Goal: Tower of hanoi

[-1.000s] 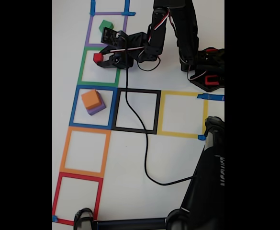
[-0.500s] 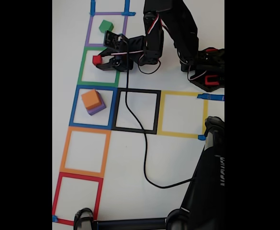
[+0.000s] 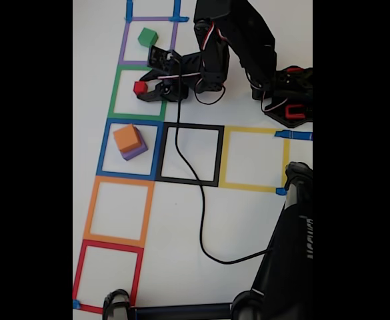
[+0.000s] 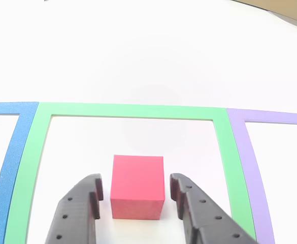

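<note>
My arm reaches leftward across the top of the fixed view, wrist low over the green square [image 3: 133, 93]. The gripper [image 4: 136, 190] stands apart, fingers flanking the red cube [image 4: 137, 186] at lower centre without touching. Risk: an uneven close could nudge the cube askew or off-centre.

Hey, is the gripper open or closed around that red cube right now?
Open: the gripper straddles the red cube, with white gaps between both fingers and the cube's sides.
</note>
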Tool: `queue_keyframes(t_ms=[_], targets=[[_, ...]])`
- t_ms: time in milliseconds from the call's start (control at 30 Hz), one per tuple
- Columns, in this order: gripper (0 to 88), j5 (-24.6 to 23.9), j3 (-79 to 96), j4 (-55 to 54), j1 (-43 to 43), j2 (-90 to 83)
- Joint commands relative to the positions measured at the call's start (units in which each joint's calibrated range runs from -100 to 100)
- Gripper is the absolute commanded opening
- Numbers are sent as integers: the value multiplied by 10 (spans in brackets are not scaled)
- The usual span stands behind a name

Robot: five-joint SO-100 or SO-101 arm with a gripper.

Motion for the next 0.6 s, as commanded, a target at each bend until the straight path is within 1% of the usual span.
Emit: queue_keyframes(t_ms=[0,233,433,533,567], targets=[[152,4,-8,-11,-1,-11],[162,4,-7,-9,-1,-29],[185,4,1,7,-4,-79],[190,4,2,40,-7,-133],[180,4,2,58,-8,-155]])
